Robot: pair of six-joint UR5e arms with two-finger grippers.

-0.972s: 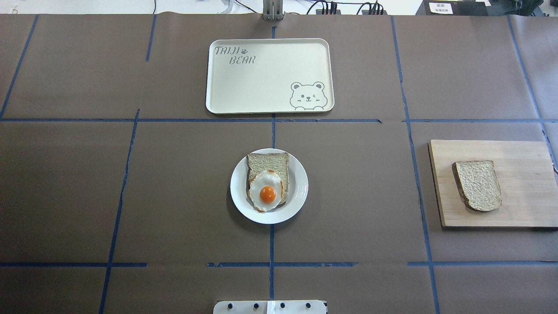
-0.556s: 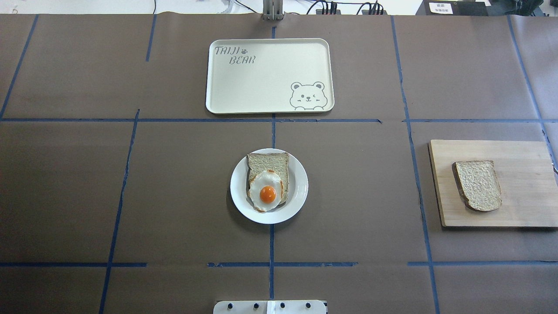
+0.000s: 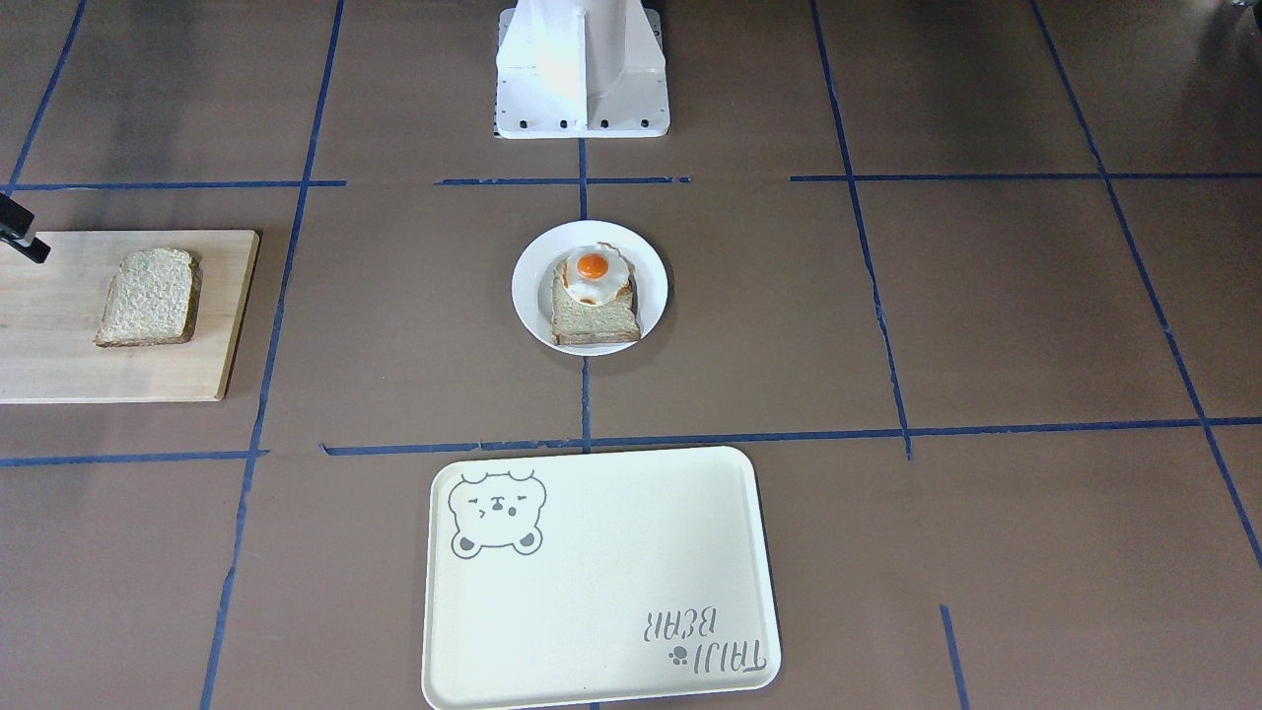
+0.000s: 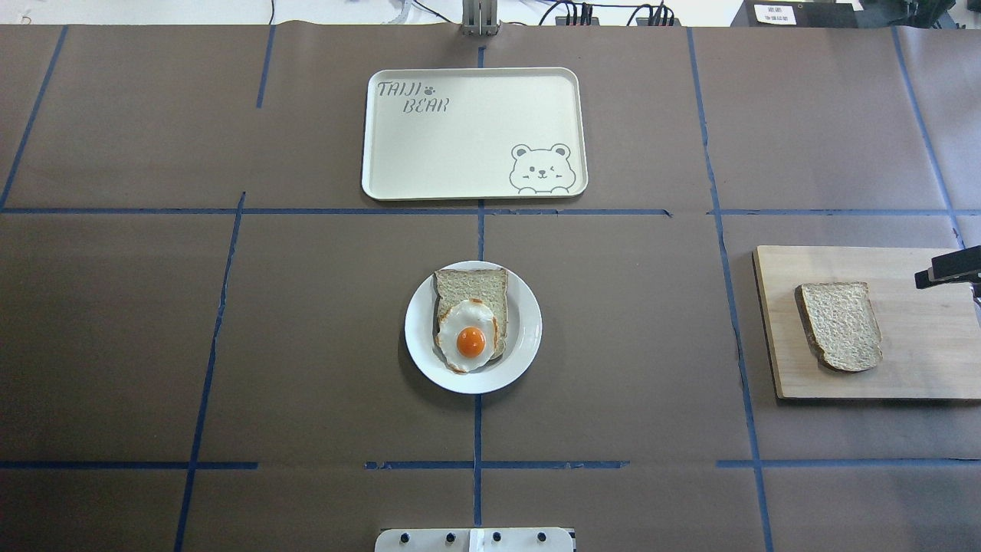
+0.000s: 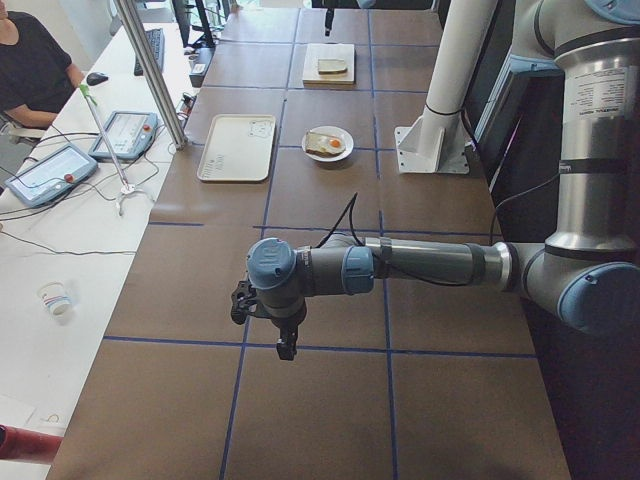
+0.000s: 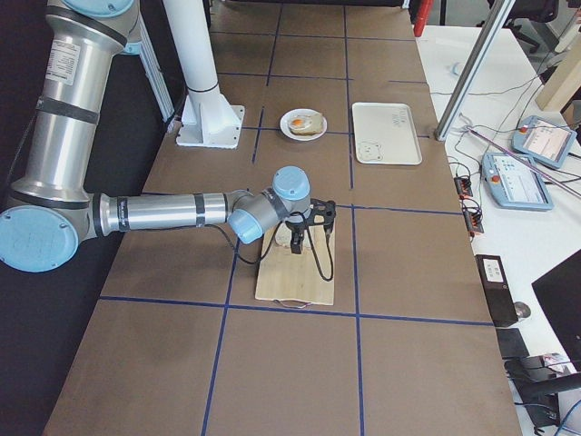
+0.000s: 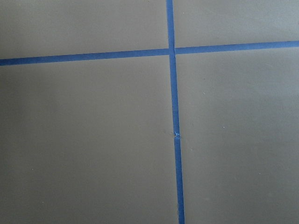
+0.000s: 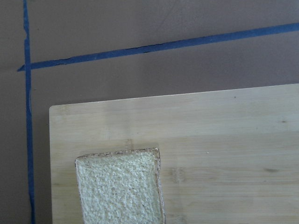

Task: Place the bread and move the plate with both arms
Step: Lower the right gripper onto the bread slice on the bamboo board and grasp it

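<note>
Wooden cutting board [image 4: 920, 368] is sitting mid-right w/ bread [image 4: 839, 326] lying flat on it; plate [image 4: 525, 330] is waiting at centre. Right gripper [image 4: 946, 270] is hovering at the right edge, left gripper [image 5: 286, 345] well apart; grip states: can't tell. Should centre over the slice before descending.

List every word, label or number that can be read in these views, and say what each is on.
"TAIJI BEAR", with a paw print: printed on the cream tray, which also has a bear drawing.
White label on the black box at the far edge: too small to read.
No other text is legible.
</note>
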